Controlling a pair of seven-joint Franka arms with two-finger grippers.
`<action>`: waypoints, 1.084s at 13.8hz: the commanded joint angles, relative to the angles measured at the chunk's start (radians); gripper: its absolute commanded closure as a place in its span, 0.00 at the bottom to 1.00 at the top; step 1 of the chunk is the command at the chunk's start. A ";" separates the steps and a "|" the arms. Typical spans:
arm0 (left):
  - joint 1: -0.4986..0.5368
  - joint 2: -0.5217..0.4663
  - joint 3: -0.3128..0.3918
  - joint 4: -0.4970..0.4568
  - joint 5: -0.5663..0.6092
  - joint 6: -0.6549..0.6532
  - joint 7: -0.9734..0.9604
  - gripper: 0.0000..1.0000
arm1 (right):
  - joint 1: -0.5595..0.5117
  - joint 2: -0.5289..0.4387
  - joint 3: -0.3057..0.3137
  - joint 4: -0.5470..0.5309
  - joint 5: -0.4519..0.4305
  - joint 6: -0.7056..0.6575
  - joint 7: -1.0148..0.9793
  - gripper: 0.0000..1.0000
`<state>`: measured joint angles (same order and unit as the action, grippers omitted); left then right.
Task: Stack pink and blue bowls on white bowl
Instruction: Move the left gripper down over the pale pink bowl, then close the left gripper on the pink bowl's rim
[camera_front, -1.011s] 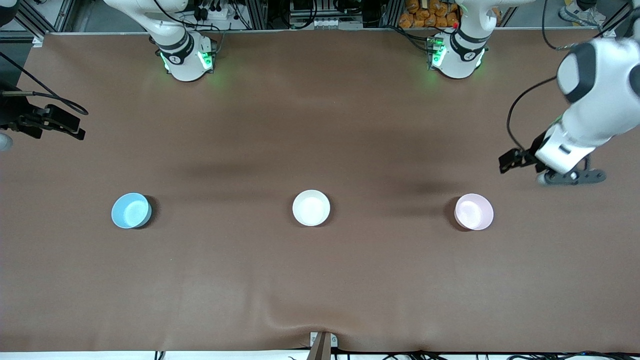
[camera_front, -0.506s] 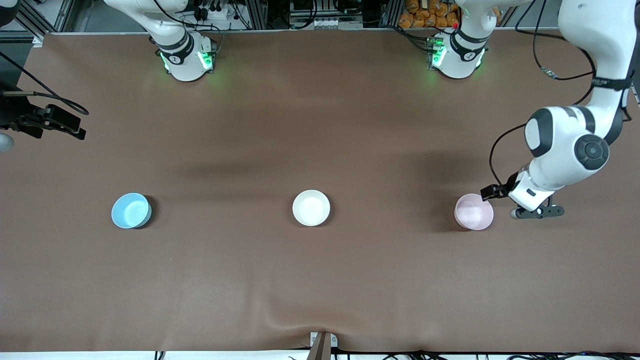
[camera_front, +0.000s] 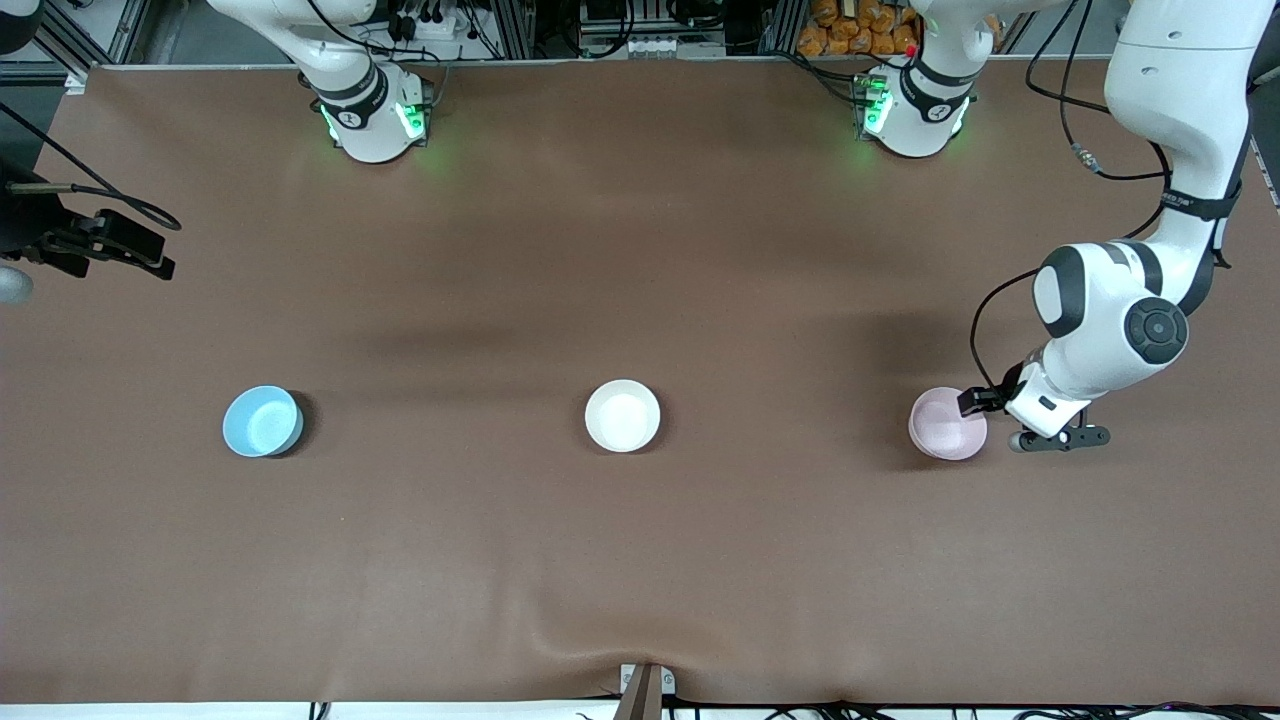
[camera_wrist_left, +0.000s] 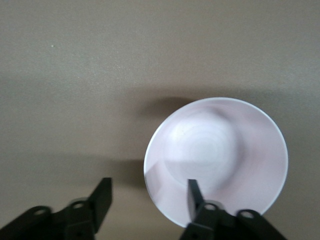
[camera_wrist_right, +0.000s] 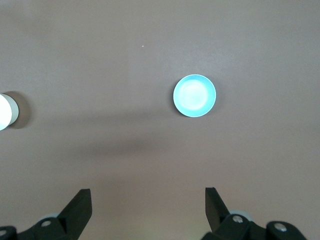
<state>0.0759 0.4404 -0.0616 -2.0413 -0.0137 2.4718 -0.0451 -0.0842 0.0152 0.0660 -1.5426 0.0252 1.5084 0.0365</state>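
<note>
The pink bowl (camera_front: 945, 425) (camera_wrist_left: 220, 155) stands toward the left arm's end of the table. My left gripper (camera_wrist_left: 149, 184) is low at the rim of this bowl, on the side away from the white one. One finger (camera_wrist_left: 194, 192) reaches inside the bowl and the other (camera_wrist_left: 102, 192) stays outside, with a gap showing either side of the rim. The white bowl (camera_front: 622, 415) (camera_wrist_right: 4, 111) sits mid-table, and the blue bowl (camera_front: 262, 421) (camera_wrist_right: 194, 95) stands toward the right arm's end. My right gripper (camera_wrist_right: 147, 192) hangs open and empty, high over that end.
The three bowls stand in one row on the brown cloth (camera_front: 640, 560), well apart from each other. A wrinkle in the cloth rises at the near edge by a small bracket (camera_front: 645, 685). The bases (camera_front: 375, 115) of two other arms stand at the farthest edge.
My left arm has swung down and toward the front camera to the pink bowl's rim, and its fingers have started to narrow. The right arm and all bowls have stayed put.
</note>
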 joint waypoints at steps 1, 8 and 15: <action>0.005 0.030 -0.004 0.019 -0.005 0.024 0.021 0.73 | 0.000 0.006 0.005 0.012 -0.011 -0.010 0.002 0.00; -0.002 0.012 -0.023 0.050 -0.005 -0.019 0.019 1.00 | 0.000 0.006 0.006 0.012 -0.011 -0.010 0.002 0.00; -0.004 -0.118 -0.258 0.171 -0.015 -0.333 -0.255 1.00 | -0.002 0.006 0.006 0.012 -0.011 -0.010 0.002 0.00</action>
<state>0.0725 0.3692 -0.2495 -1.8776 -0.0159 2.1921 -0.1931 -0.0836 0.0157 0.0679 -1.5426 0.0252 1.5083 0.0365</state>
